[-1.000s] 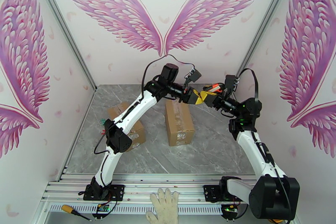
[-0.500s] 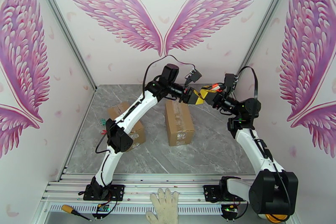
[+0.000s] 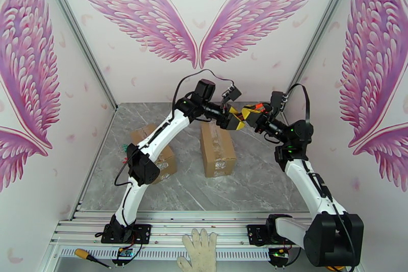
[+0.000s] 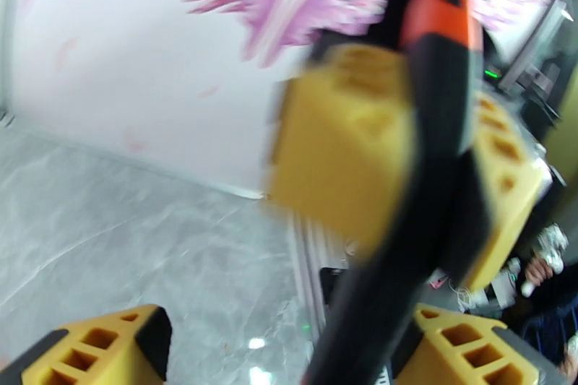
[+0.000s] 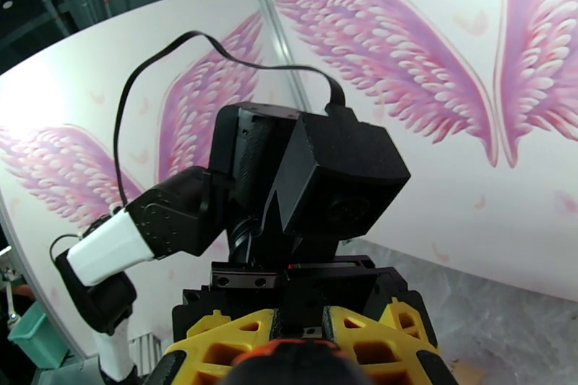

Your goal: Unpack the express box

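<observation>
Above the express box [image 3: 218, 149], left gripper [image 3: 233, 119] stands open; right gripper [image 3: 251, 113] clamps the orange-and-black tool [image 4: 433, 126]. Risk: a shallow grip lets it slip and drop onto the box.

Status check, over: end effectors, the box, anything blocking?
Left end effector open. Right end effector shut on orange-black tool, mid-air. Express box closed on table. Nothing blocking it.
</observation>
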Controlling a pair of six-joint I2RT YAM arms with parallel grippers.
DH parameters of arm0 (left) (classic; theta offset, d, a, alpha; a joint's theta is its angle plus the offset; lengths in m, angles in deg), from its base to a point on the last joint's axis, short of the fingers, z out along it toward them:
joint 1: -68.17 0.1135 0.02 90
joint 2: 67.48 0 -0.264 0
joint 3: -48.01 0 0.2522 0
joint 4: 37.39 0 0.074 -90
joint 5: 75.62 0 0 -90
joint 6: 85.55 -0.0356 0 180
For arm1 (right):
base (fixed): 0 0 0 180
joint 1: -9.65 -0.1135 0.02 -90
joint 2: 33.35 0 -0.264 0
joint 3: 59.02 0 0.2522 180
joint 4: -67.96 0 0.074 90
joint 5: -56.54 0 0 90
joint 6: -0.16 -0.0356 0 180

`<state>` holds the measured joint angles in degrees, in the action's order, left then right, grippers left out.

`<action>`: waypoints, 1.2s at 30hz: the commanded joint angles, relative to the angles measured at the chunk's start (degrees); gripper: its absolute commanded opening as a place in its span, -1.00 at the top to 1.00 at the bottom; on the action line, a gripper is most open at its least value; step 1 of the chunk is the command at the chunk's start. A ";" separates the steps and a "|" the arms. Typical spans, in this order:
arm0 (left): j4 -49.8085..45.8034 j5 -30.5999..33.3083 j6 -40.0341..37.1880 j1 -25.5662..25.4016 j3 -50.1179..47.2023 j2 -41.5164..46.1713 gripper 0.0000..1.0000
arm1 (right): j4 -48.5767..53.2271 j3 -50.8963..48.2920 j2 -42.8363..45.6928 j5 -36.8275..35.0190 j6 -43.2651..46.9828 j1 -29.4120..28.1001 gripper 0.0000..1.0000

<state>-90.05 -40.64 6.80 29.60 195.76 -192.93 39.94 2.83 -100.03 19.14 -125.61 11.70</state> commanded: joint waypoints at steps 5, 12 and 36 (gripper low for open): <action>13.04 25.95 4.43 5.15 -18.85 13.71 -0.77 | 10.55 -0.42 0.48 -20.09 11.48 -3.41 1.00; 8.80 31.07 6.31 7.99 -17.88 8.44 -0.31 | 17.46 3.00 -4.18 -43.52 23.38 -16.55 1.00; 1.86 29.65 4.59 10.88 -15.15 -0.13 0.04 | 15.67 13.13 -22.25 -64.07 29.10 -29.35 1.00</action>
<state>-87.32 -10.44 11.91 40.01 180.64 -194.98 57.93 13.46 -121.29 -43.43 -97.26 -16.78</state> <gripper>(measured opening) 0.475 0.206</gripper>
